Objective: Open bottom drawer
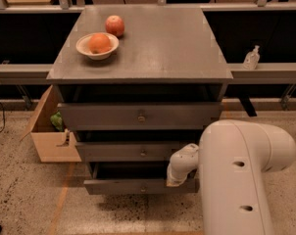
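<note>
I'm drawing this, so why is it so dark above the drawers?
In the camera view, light comes from above: the cabinet top is bright, the recess above the bottom drawer, by the gripper at its right end, lies in shadow.

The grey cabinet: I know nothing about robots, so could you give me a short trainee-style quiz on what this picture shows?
1. True or false: the end effector is at the bottom drawer, right of its knob.
2. What lies in the bowl? A) an orange fruit B) a bottle C) nothing
3. Fill in: the cabinet has ___ drawers.
Key: 1 true; 2 A; 3 three.
</note>
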Available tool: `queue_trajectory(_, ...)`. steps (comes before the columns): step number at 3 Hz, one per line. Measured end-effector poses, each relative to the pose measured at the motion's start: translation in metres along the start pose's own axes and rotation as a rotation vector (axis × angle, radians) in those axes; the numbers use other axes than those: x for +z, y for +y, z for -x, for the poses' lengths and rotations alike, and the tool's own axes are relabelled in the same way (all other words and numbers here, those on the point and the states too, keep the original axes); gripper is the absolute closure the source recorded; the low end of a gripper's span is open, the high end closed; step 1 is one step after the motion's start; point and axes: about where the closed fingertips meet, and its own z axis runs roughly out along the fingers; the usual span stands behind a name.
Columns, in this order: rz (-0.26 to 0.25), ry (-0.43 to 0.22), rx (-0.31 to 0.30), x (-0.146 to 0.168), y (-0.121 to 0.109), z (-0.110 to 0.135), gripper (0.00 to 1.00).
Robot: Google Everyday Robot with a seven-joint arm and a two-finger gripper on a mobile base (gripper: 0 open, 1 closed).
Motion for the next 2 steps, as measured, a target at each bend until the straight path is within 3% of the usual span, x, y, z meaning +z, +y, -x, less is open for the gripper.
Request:
queue_trajectory(1,-0.096,0.001,0.005,0.014,-0.026,-0.006,1.0)
queue_trajectory(2,-0.156,-0.016,0.004,0.02,-0.047,-0.004,1.0)
